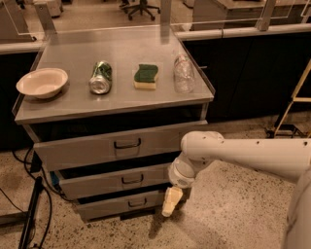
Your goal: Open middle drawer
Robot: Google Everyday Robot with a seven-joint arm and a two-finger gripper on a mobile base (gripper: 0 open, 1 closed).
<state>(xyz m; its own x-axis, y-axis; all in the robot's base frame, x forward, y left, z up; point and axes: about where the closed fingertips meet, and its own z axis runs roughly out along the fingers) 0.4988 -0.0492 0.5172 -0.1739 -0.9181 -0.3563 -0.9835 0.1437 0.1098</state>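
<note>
On the grey cabinet top [121, 48], left to right: a cream bowl [42, 82]; a dented green can [101, 78] on its side; a green-and-yellow sponge [146, 76]; a clear plastic bottle [183, 73] near the right edge; black cables [33, 214] cross the speckled floor [233, 214] at left; a pale ladder [299, 99] stands at right; the gripper [171, 201] hangs low beside the bottom drawer [112, 206].

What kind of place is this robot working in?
Probably an office or lab workspace: a rolling chair behind, a metal drawer cabinet, speckled hard floor. The claw hangs low beside the bottom drawer.
</note>
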